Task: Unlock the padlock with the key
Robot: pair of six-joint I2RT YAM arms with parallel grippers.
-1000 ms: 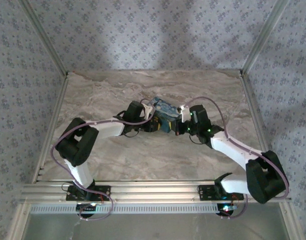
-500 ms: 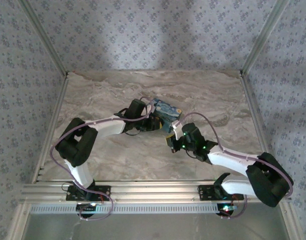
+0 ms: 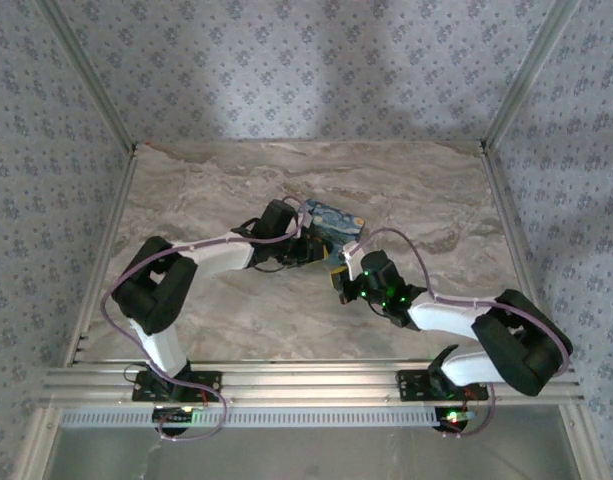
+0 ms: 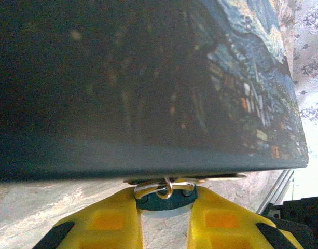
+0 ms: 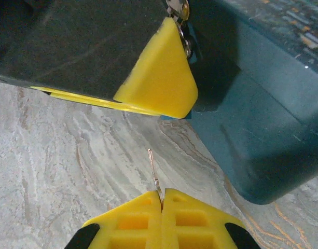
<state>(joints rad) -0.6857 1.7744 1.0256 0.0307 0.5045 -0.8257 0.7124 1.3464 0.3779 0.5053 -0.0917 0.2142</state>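
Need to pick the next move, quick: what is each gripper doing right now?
Left gripper: closed on an edge of the padlock.
Right gripper: shut, pinching the key, its thin grey shaft sticking out.

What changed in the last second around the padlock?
The right gripper backed away from the padlock toward the near edge, with its elbow folding in. It now sits just short of the padlock, shut on a thin metal blade, seemingly the key. Nothing was visibly let go. The left gripper and the padlock it holds stayed about where they were.
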